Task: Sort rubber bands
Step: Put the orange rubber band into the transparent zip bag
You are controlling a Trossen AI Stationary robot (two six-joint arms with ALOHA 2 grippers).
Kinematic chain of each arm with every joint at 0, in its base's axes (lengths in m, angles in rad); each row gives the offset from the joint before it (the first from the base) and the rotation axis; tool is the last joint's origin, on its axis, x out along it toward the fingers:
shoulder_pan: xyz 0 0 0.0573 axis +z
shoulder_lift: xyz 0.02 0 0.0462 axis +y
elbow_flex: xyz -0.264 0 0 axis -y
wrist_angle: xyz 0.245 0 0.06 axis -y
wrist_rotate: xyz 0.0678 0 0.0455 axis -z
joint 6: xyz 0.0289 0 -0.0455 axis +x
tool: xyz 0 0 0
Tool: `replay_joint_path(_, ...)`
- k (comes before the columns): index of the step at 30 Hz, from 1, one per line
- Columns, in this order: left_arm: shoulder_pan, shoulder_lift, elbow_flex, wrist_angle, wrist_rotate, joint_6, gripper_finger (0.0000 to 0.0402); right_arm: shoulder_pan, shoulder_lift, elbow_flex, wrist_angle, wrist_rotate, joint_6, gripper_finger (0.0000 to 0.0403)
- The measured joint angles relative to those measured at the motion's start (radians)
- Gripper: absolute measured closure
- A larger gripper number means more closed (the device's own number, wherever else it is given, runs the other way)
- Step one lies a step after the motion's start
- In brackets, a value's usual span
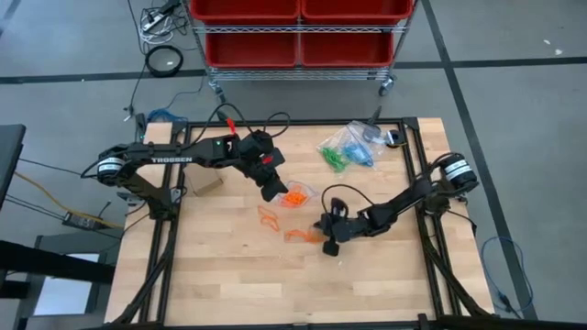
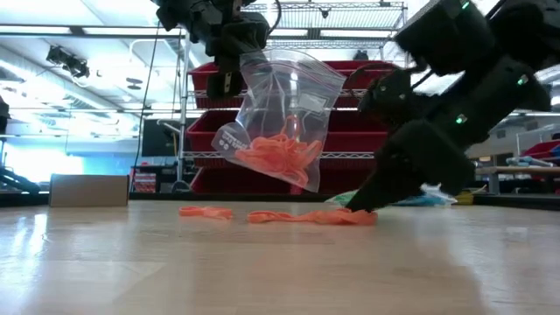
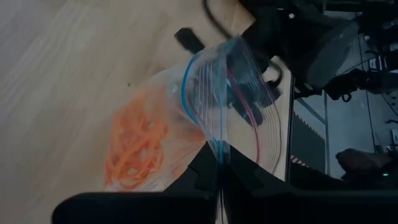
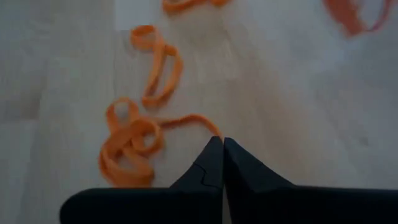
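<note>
- My right gripper point(image 4: 221, 144) was down at the table, its fingers pressed tight together. The end of an orange rubber band point(image 4: 186, 119) sat right at its tips. It looked pinched, but I could not be sure from here.
- Just beside those tips lay a clump of orange bands point(image 4: 127, 146), flat on the wood. A long twisted loop point(image 4: 157, 65) lay a little farther out.
- I think the right gripper was low because the bands are thin and flat. It has to touch the table to catch one.
- My left gripper point(image 3: 219, 163) was up in the air, squeezed shut on the top edge of a clear zip bag point(image 2: 280, 114). The bag hung below it with its mouth up.
- Inside the bag, at the bottom, sat a bunch of orange bands point(image 2: 278, 153). I guess the bag was held high and open so more orange ones could drop in.
- More loose orange bands point(image 1: 269, 216) lay on the table between the two grippers.
- Far from both grippers, near the back edge of the table point(image 1: 229, 284), was a pile of bags with green and blue bands point(image 1: 347, 151).
- A small cardboard box point(image 1: 207, 184) sat out past the left gripper.
- The front half of the table was bare wood, so there was lots of room to move there.
</note>
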Motion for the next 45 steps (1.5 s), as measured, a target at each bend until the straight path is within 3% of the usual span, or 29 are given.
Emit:
replay_joint_path(11,0.0,0.0,0.0,0.008,0.0,0.0,0.0385,0.083,-0.306,0.004,0.025,0.206,-0.158,0.0403)
replay_joint_path(16,0.0,0.0,0.0,0.02,0.0,0.0,0.0385,0.082,-0.386,0.031,0.121,0.251,-0.321,0.0403)
replay_joint_path(21,0.0,0.0,0.0,0.022,0.0,0.0,0.0385,0.044,-0.369,0.176,0.106,0.265,-0.529,0.0403)
replay_joint_path(26,0.0,0.0,0.0,0.02,0.0,0.0,0.0385,-0.025,-0.296,0.305,-0.03,0.269,-0.638,0.0403)
replay_joint_path(36,-0.006,0.0,0.0,0.019,0.0,-0.003,0.0385,-0.09,-0.202,0.353,-0.111,0.287,-0.664,0.0403)
replay_joint_path(45,-0.006,0.0,0.0,0.02,0.0,-0.001,0.0385,-0.048,-0.2,0.352,-0.17,0.331,-0.617,0.039)
